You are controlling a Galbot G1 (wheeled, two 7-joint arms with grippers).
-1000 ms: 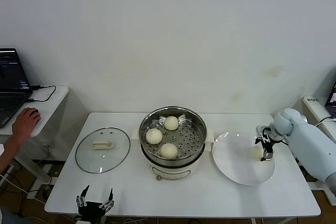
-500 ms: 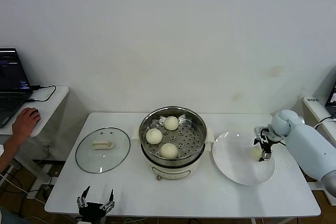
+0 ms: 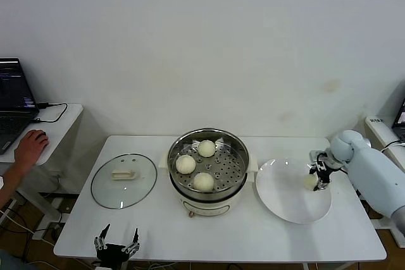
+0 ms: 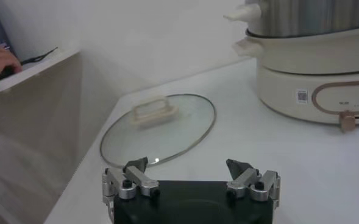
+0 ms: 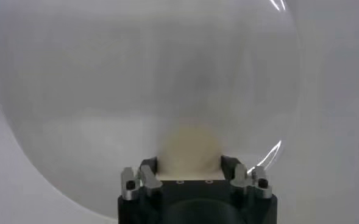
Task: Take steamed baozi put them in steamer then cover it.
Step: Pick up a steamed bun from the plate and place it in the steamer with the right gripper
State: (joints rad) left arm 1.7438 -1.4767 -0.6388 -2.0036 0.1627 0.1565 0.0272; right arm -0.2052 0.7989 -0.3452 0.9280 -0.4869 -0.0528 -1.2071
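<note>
The steamer (image 3: 242, 157) stands mid-table with three steamed baozi on its perforated tray: one at the back (image 3: 206, 148), one on the left (image 3: 185, 164), one at the front (image 3: 203, 181). My right gripper (image 3: 318, 177) is over the right part of the white plate (image 3: 285, 203), closing on the fourth baozi (image 3: 310, 181). In the right wrist view that baozi (image 5: 189, 148) sits between the two fingers, with the plate (image 5: 106, 91) under it. My left gripper (image 3: 116, 245) is open and empty at the table's front left edge.
The glass lid (image 3: 123, 180) with its cream handle lies flat left of the steamer; it also shows in the left wrist view (image 4: 161, 128), beside the steamer's base (image 4: 313, 61). A side table with a laptop and a person's hand (image 3: 30, 147) is at far left.
My right gripper has started to close over the plate with the baozi between its fingers. The left arm has not moved.
</note>
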